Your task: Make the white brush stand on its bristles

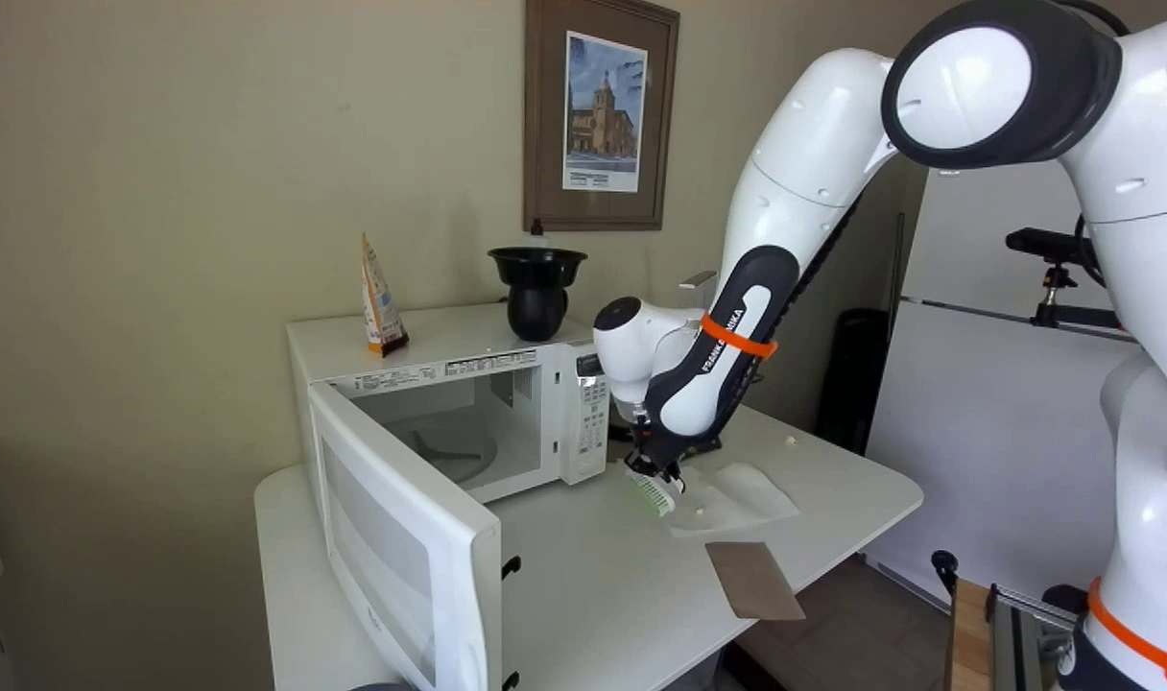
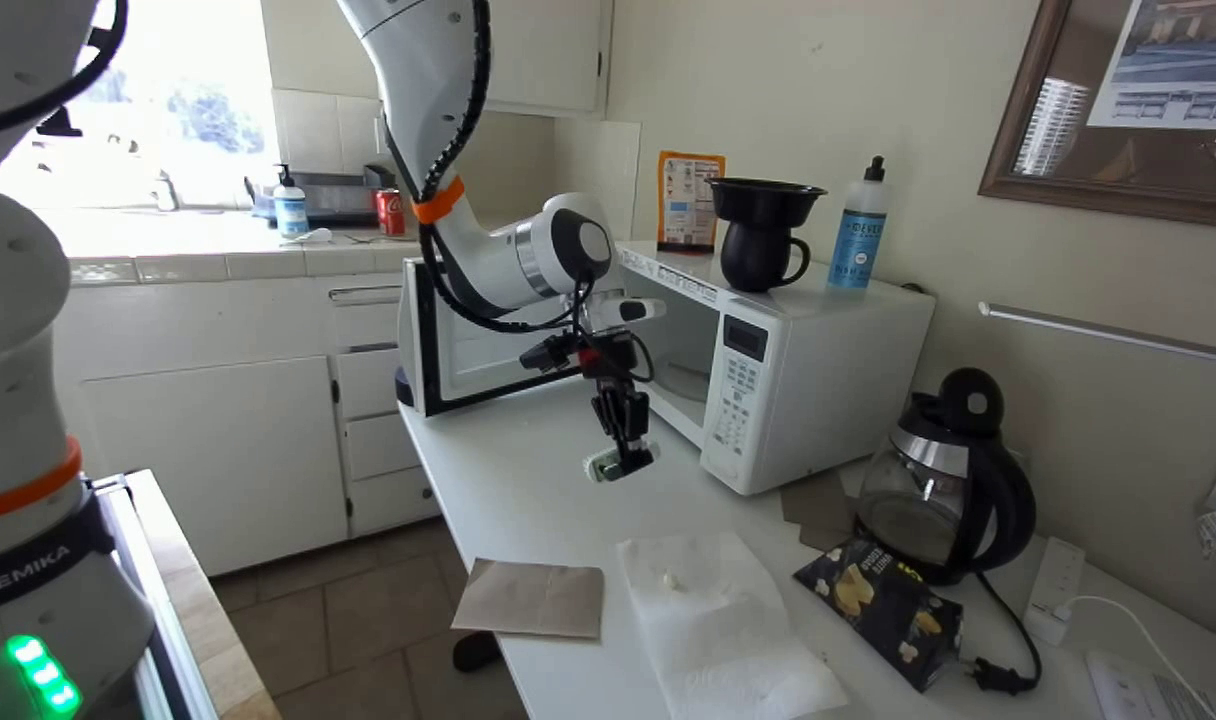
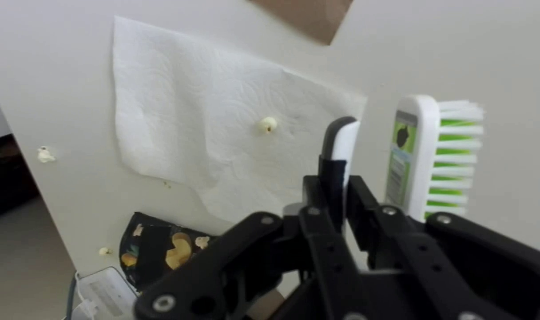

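The white brush [image 3: 423, 155] has a white body with a green label, white and green bristles, and a dark-and-white handle. My gripper [image 3: 334, 186] is shut on the brush's handle in the wrist view. The body lies to the right of the fingers there, with the bristles pointing right. In both exterior views the brush [image 1: 653, 494] [image 2: 602, 464] hangs at the fingertips of the gripper [image 1: 662, 470] [image 2: 628, 452], tilted, near the microwave's front. It does not touch the table.
The microwave [image 1: 583, 422] stands with its door [image 1: 406, 537] open. A white paper sheet [image 2: 708, 620], a brown cardboard piece [image 2: 533, 598] and a black snack bag [image 2: 888, 605] lie on the table. An electric kettle [image 2: 928, 490] stands beside the microwave.
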